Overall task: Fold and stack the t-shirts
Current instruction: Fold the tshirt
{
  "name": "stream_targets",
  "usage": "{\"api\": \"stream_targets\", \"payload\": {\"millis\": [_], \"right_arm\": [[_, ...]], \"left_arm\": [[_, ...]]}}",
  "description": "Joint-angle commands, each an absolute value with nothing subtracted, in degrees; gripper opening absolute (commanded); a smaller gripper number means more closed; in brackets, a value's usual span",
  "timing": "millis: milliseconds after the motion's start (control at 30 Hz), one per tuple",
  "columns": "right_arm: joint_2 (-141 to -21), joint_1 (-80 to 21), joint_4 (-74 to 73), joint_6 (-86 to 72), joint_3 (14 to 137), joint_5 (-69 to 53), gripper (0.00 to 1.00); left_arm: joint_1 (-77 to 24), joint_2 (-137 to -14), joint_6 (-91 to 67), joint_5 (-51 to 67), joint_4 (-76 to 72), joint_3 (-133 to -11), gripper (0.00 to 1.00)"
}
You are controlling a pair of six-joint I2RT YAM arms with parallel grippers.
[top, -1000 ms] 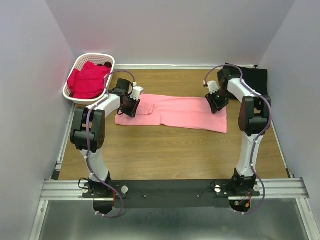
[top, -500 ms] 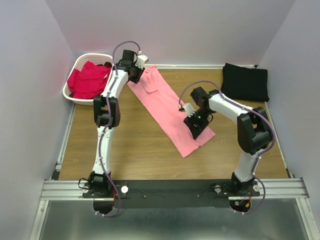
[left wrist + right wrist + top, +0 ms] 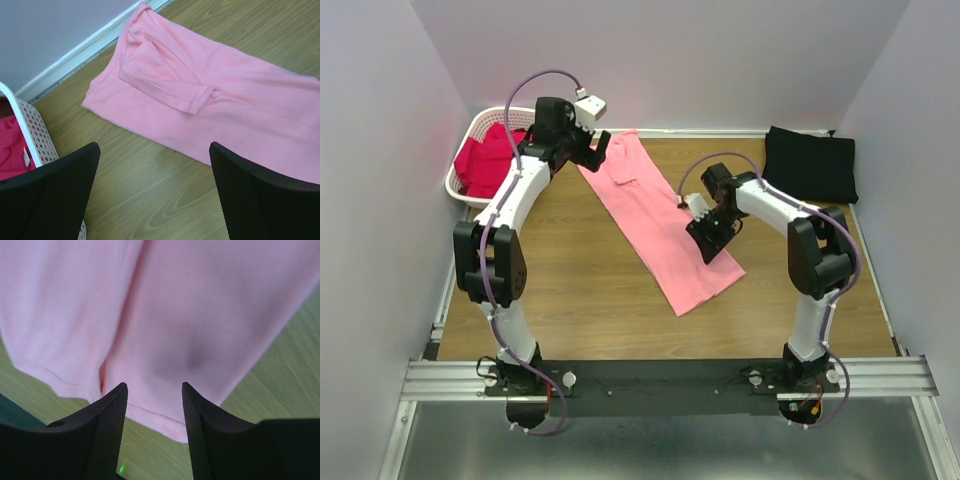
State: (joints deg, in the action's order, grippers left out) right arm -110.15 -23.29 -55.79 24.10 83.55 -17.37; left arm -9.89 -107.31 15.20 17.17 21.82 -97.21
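The pink t-shirt (image 3: 658, 218) is laid flat on the wooden table (image 3: 570, 295) as a long slanted strip. Its near end is toward the middle of the table and its far end is by the back wall. Over the near part the right gripper (image 3: 712, 238) is held low, its fingers parted by a moderate gap with nothing pinched between them (only pink cloth is seen beneath). Whether the fingertips touch the cloth cannot be told. Further back, the left gripper (image 3: 598, 148) is poised just beside the shirt's far end, its fingers spread wide and empty. A folded-over sleeve is seen ahead of it. At the far left, red t-shirts (image 3: 478, 165) are heaped in a white basket (image 3: 472, 130). At the far right, a black t-shirt (image 3: 810, 163) is laid folded, well apart from the pink one.
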Motion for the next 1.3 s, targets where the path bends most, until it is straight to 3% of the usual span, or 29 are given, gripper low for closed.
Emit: {"api": "stream_targets", "payload": {"millis": [0, 300, 467, 567, 667, 800, 1033, 1267], "right_arm": [[-113.29, -23.64, -52.39, 25.31, 79.81, -15.99, 0.55], [-115.31, -29.17, -51.33, 22.06, 74.8, -21.96, 0.54], [-117.25, -37.59, -51.15, 16.72, 76.02, -31.53, 0.54], [-117.42, -42.44, -51.24, 13.29, 80.41, -39.35, 0.55], [-115.23, -45.17, -51.33, 11.52, 83.75, -41.65, 0.57], [-110.93, -44.91, -51.42, 10.28, 86.48, -41.49, 0.61], [-105.65, -40.35, -51.5, 9.93, 85.34, -39.2, 0.63], [-104.68, -27.35, -51.85, 10.54, 83.76, -36.83, 0.63]], "left_arm": [[-9.14, -103.37, 11.52, 20.39, 16.0, -92.03, 0.98], [-8.7, -104.32, 12.04, 21.36, 19.42, -91.67, 0.98], [-11.33, -108.7, 12.74, 20.48, 20.91, -91.84, 0.98], [-13.35, -112.93, 12.31, 20.65, 22.67, -94.47, 0.86], [-14.41, -116.36, 11.43, 20.65, 22.85, -95.45, 0.81], [-15.47, -122.06, 10.73, 19.08, 23.55, -99.48, 0.71], [-16.43, -130.23, 9.84, 17.4, 25.48, -105.2, 0.68], [-18.37, -138.33, 8.09, 18.81, 26.54, -113.1, 0.66]]}}
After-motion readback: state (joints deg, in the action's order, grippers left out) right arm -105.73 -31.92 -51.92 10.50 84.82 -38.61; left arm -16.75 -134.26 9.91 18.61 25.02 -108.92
